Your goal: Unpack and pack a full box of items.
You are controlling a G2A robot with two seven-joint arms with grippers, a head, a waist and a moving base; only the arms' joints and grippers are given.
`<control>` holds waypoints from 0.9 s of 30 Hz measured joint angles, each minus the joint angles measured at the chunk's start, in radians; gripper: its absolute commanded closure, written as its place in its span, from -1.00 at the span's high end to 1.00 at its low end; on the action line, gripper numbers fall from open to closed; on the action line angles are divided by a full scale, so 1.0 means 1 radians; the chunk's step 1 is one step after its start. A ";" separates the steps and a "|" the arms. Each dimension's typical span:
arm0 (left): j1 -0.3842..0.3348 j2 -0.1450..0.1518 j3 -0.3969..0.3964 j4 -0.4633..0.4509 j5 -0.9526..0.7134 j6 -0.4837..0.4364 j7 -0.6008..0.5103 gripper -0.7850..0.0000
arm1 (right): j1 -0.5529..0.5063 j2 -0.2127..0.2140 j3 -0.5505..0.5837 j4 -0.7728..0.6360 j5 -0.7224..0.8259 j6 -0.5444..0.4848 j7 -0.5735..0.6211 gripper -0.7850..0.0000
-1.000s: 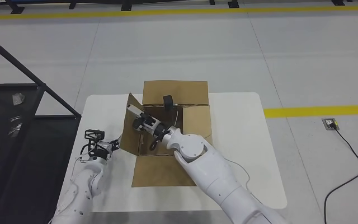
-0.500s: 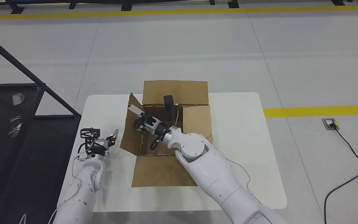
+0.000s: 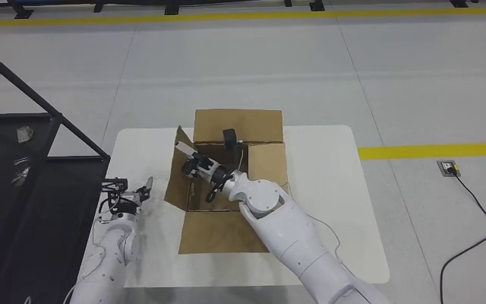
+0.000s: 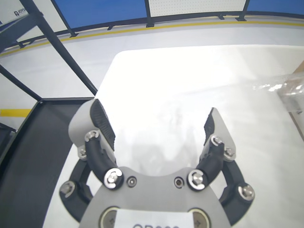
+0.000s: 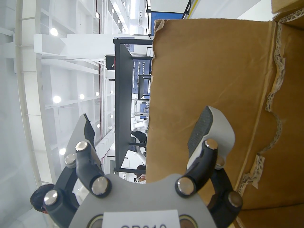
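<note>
- Two tools were spread: the right tool [image 3: 194, 163] sat in the box [image 3: 266, 163], one finger on each side of its 9 o'clock flap [image 5: 209, 72].
- The left tool [image 4: 154, 106] hovered empty over the surface [image 4: 178, 77], at 9 o'clock from the box, so the right arm was nearer.

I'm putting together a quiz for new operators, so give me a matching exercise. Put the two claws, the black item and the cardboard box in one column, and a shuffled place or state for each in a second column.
Things
1. left claw
2. right claw
3. black item
4. cardboard box

Places and states
A. flaps open, standing on the white table
B. open, astride the edge of the box's left flap
C. at the box's far wall
D. open, over bare table beside the box

Pairs: 1-D, 2-B, 3-C, 4-A
</note>
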 measured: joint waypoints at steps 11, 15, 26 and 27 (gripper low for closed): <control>-0.062 -0.021 0.057 0.047 0.047 -0.037 -0.063 1.00 | -0.007 -0.002 0.015 -0.005 -0.020 0.003 -0.003 1.00; -0.097 -0.032 0.049 0.074 0.012 0.018 -0.043 1.00 | -0.011 -0.003 0.019 -0.010 -0.029 0.010 -0.006 1.00; -0.100 -0.031 0.010 0.108 -0.025 0.066 0.101 1.00 | -0.016 -0.003 0.035 -0.014 -0.045 0.020 -0.002 1.00; -0.096 -0.031 0.008 0.107 -0.026 0.066 0.107 1.00 | -0.016 -0.003 0.036 -0.014 -0.045 0.020 -0.001 1.00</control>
